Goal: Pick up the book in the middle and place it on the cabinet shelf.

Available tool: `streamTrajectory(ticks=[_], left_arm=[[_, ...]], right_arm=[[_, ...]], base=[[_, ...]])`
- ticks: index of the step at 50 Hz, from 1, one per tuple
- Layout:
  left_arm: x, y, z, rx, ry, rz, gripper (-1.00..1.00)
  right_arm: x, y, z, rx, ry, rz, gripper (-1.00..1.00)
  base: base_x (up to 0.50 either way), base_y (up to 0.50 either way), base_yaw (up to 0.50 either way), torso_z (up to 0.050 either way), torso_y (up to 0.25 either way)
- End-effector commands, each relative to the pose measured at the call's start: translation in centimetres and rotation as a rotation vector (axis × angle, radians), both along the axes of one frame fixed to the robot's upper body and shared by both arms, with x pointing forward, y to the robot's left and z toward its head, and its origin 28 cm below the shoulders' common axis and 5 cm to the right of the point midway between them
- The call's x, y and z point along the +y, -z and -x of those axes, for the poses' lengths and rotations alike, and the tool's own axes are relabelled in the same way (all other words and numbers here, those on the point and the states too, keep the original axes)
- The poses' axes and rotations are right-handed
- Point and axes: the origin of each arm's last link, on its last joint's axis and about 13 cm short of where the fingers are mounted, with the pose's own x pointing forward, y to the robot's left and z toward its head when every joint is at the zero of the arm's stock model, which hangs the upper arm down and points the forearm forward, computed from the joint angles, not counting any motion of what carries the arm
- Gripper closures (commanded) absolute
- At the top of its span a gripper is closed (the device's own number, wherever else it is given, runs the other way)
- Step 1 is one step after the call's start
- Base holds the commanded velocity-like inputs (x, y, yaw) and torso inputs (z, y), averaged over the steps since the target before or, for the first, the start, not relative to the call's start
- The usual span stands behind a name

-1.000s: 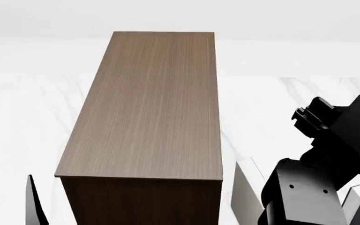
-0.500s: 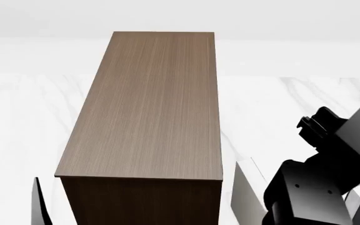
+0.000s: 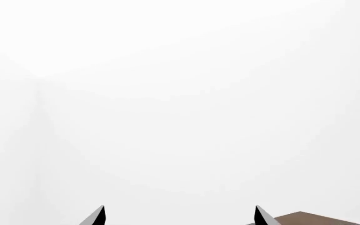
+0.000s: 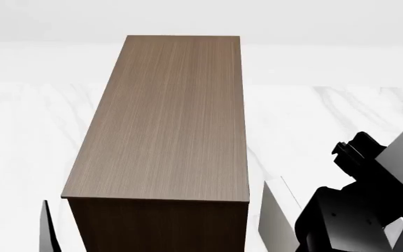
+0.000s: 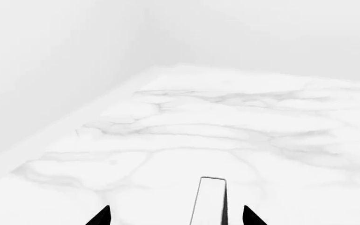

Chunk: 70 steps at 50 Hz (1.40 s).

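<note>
**Right claw lining up on an upright book beside the cabinet**

The cabinet shelf (image 4: pixel 166 121) fills the middle of the head view, its flat top bare. At about 4 o'clock from it, low on the marble worktop (image 4: pixel 314 121), stands a pale upright book (image 4: pixel 275 223), its far side hidden by the right arm. In the right wrist view the right claw (image 5: pixel 176 216) shows two dark tips spread well apart with nothing between them, and the thin edge of a book (image 5: pixel 209 201) rises just ahead, a little off centre toward one tip. Whether this is the grey middle book cannot be told from here; the cover reads pale. The left claw (image 3: pixel 180 216) is likewise spread wide and empty, facing blank wall with a corner of the cabinet at its edge.

To do this step well, I would centre the spine between the tips before descending, straddle the book squarely, and close only once both tips are past its top edge.

Compared with a second ago, the right arm sits lower and further toward 4 o'clock in the head view, and the left arm's sliver at 7 o'clock has shrunk.
</note>
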Motion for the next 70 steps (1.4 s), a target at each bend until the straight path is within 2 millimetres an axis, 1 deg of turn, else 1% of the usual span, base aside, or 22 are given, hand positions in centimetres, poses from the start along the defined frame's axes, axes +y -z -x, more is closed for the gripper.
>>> streamTrajectory(ticks=[1,19,27,42,70], left_arm=[[0.2,-0.1,-0.1,-0.001,-0.013,-0.001,-1.00],[0.1,0.1,-0.2,0.004,-0.010,-0.007,-1.00],[0.1,0.1,-0.1,0.005,-0.010,-0.009,-1.00],[0.1,0.0,-0.1,0.008,-0.009,-0.009,-1.00],[0.0,0.0,0.0,0.010,-0.005,-0.011,-1.00]], right_arm=[[0.2,0.9,0.1,0.016,-0.011,-0.026,-1.00],[0.1,2.2,0.2,0.057,-0.013,-0.037,-1.00],[0.2,2.4,0.3,0.067,-0.016,-0.065,-1.00],[0.3,3.8,0.5,0.099,-0.038,-0.029,-1.00],[0.4,5.5,0.8,0.107,-0.066,-0.010,-1.00]], base=[[0.00,0.00,0.00,0.000,0.000],[0.00,0.00,0.00,0.000,0.000],[0.00,0.00,0.00,0.000,0.000],[0.00,0.00,0.00,0.000,0.000],[0.00,0.00,0.00,0.000,0.000]])
